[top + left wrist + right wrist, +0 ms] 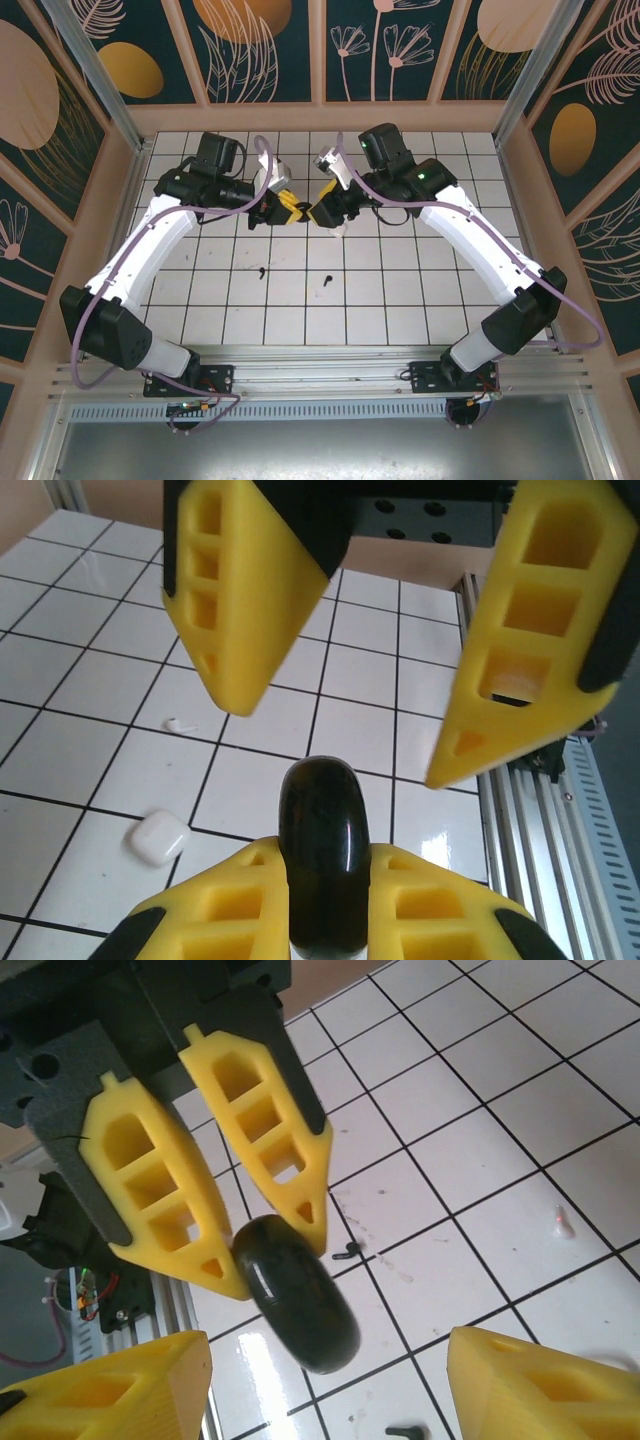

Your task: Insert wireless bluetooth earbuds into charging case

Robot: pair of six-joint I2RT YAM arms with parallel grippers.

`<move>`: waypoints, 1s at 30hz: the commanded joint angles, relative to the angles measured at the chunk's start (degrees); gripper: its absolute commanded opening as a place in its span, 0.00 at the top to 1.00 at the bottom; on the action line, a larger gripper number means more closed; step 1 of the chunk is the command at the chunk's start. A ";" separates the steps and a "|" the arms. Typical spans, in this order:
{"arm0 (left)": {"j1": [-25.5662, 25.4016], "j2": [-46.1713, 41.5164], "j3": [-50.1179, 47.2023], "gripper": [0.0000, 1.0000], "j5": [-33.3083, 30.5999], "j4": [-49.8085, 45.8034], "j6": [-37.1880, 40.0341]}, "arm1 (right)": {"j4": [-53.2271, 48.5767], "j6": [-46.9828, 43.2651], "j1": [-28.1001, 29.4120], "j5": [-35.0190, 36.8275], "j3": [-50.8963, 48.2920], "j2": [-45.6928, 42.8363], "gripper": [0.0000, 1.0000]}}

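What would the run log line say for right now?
left tool: shut on case | right tool: open, facing case | earbuds: both loose on table | inserted: none

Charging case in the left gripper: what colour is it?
Charging case: glossy black, clearest in the left wrist view.

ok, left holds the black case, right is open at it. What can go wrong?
1. The left gripper pinches the glossy black charging case only by its fingertips; a push from the open right gripper could twist it or knock it loose.
2. Black earbuds lie on the table nearby; a dropped case might scatter them.
3. A white case and white earbud also lie there: possible mix-up.
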 commanded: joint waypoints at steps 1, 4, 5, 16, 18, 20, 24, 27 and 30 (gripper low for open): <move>-0.12 0.37 1.77 1.00 2.98 -4.70 2.80 | -1.17 -2.34 1.28 0.65 0.92 -0.89 0.36; -0.17 0.52 2.42 1.00 4.07 -5.17 2.95 | -0.96 -2.76 2.18 -1.09 0.45 -0.70 0.35; -0.15 0.69 2.76 1.00 4.64 -5.60 3.18 | -0.75 -2.97 2.28 -1.53 0.23 -0.58 0.35; -0.12 0.27 4.57 1.00 8.44 -9.51 4.84 | -1.59 -4.80 2.64 -6.41 0.11 0.76 0.55; -0.16 0.04 4.52 1.00 8.91 -9.56 4.91 | -1.46 -4.64 2.60 -7.00 0.17 1.04 0.67; -0.10 -0.06 4.53 1.00 9.29 -9.56 4.94 | -0.56 -4.16 2.60 -8.48 -0.03 0.98 0.75; -0.15 -0.34 4.92 1.00 8.79 -9.42 4.86 | 4.61 -1.51 2.30 -12.83 -2.69 -0.43 0.87; -0.07 -0.74 5.65 1.00 7.72 -8.44 3.33 | 13.00 3.60 1.67 -15.87 -7.50 -2.87 0.93; 0.10 -1.37 5.70 0.98 7.73 -6.53 0.59 | 22.19 9.63 0.77 -18.27 -12.75 -5.33 0.98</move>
